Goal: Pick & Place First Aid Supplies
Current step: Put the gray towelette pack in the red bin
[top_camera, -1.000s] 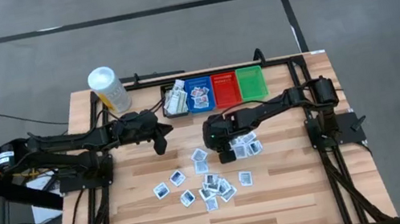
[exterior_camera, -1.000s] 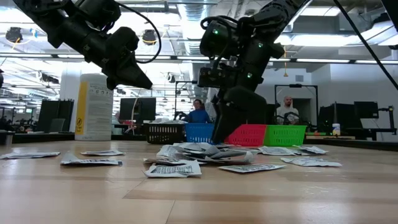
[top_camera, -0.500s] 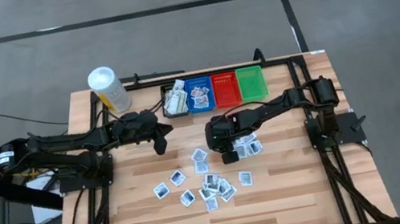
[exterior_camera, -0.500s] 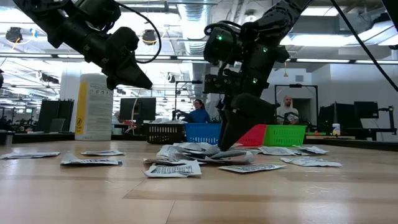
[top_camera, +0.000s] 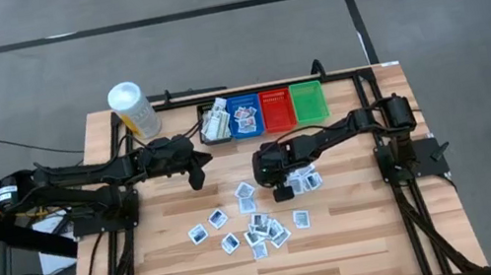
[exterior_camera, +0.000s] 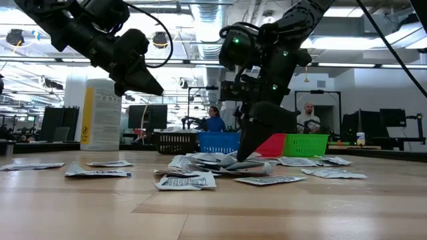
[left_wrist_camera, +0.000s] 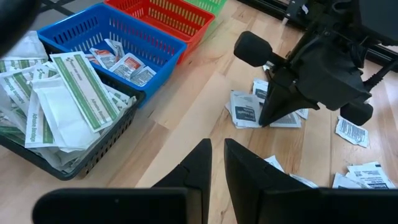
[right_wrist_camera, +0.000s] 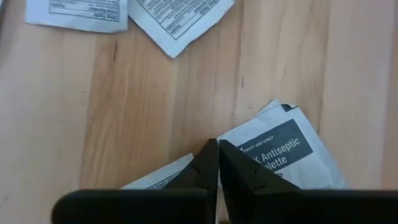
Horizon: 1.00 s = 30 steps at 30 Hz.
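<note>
Small white first aid packets (top_camera: 258, 225) lie scattered flat on the wooden table's middle, with a few more (top_camera: 307, 179) beside my right gripper. My right gripper (top_camera: 280, 192) points steeply down onto a white antiseptic packet (right_wrist_camera: 280, 149) and is shut on it. My left gripper (top_camera: 197, 177) hangs shut above the table left of the bins, clear of everything. The black bin (top_camera: 215, 123) and the blue bin (top_camera: 245, 115) hold packets. My right gripper pinches the antiseptic packet's corner (right_wrist_camera: 239, 142) between its two fingertips. It comes from above, slanting down. The fingers hide how much of the corner is between them. The rest of the packet lies flat on the table among other packets (exterior_camera: 227, 163).
Black, blue, red (top_camera: 276, 108) and green (top_camera: 308, 101) bins stand in a row at the table's far edge. A white tub with a yellow label (top_camera: 133, 109) stands at the far left. People show in the room behind the table (exterior_camera: 213, 120).
My right gripper has shut its fingers at the packets under it, staying low over the table. The left arm has kept still.
</note>
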Motion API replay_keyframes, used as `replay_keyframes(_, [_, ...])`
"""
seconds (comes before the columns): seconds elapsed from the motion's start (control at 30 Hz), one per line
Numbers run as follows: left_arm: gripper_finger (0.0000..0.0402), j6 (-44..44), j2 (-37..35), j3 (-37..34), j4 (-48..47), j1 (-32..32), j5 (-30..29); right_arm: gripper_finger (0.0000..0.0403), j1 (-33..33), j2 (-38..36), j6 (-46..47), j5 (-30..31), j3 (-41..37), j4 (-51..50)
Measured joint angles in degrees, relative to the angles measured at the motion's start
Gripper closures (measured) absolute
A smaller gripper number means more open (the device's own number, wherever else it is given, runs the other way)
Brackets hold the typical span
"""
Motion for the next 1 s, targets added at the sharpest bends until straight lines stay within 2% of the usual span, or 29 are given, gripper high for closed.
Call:
replay_keyframes(0.47, [0.0358,0.0,0.0,0.0,0.0,0.0,0.0,0.0402,-0.1,-1.3,-2.3,0.6,8.6,-12.8])
replay_keyframes(0.77, [0.0358,0.0,0.0,0.0,0.1,-0.3,0.0,0.0403,-1.3,-6.3,-2.6,0.6,12.2,-13.3])
replay_keyframes(1.0, [0.0358,-1.0,0.0,-3.0,2.1,-0.3,0.0,0.0403,-2.6,-10.6,-2.0,1.2,12.9,-13.6])
